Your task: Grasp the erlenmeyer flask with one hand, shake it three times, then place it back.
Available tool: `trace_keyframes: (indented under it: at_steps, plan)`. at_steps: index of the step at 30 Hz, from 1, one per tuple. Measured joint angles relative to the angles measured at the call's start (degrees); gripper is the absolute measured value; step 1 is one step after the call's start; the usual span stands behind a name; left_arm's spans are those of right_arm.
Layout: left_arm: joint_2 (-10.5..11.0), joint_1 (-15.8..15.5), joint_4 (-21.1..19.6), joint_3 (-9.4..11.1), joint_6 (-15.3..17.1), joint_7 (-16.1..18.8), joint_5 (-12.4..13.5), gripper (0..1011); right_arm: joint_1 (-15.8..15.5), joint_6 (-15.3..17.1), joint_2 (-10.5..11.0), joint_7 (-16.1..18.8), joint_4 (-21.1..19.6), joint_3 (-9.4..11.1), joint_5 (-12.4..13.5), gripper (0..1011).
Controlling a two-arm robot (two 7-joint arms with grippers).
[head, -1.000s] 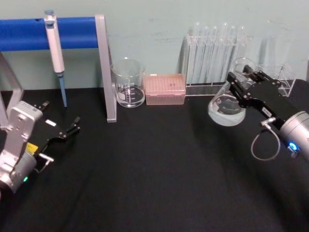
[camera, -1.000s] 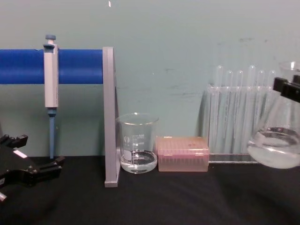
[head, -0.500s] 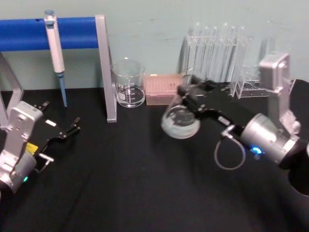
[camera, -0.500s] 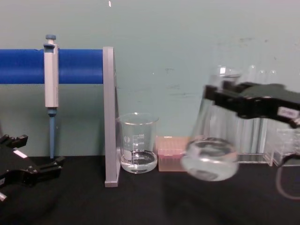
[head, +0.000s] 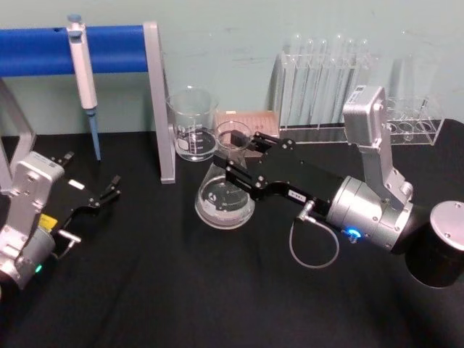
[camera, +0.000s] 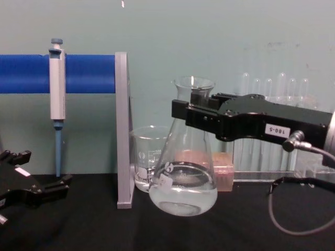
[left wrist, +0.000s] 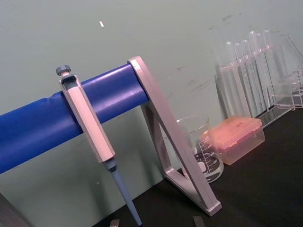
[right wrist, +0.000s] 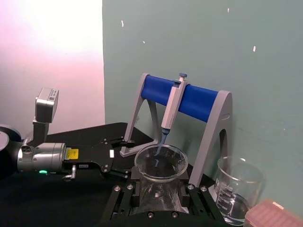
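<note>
The erlenmeyer flask (head: 225,201) is clear glass with a wide conical base, a flared rim and a little clear liquid. It is held nearly upright above mid-desk (head: 181,290), its narrow neck clamped by the black right hand (head: 237,154).

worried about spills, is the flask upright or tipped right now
Upright: the erlenmeyer flask is neck up in the chest view, liquid level in its base, right gripper shut on its neck.
</note>
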Motion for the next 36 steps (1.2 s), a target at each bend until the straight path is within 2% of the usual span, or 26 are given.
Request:
trace_keyframes:
  at_steps: [6, 11, 18, 30, 36]
  plan:
    - [0.0, 0.0, 0.0, 0.0, 0.0, 0.0, 0.0, 1001, 0.4, -0.5, 0.5, -0.5, 0.3, -0.4, 0.5, 449]
    - [0.0, 0.0, 0.0, 0.0, 0.0, 0.0, 0.0, 1001, 0.0, -0.9, 1.0, -2.6, 0.3, 0.6, 0.6, 449]
    - [0.0, 0.0, 0.0, 0.0, 0.0, 0.0, 0.0, 1001, -1.7, -0.9, 2.0, -6.6, -0.3, 3.9, 0.5, 449]
    - [0.0, 0.0, 0.0, 0.0, 0.0, 0.0, 0.0, 1001, -5.6, 0.1, 2.7, -13.5, -1.6, 11.2, -1.1, 449]
    - [0.0, 0.0, 0.0, 0.0, 0.0, 0.0, 0.0, 1001, -6.5, 0.5, 2.2, -14.5, -2.0, 13.0, -1.7, 449]
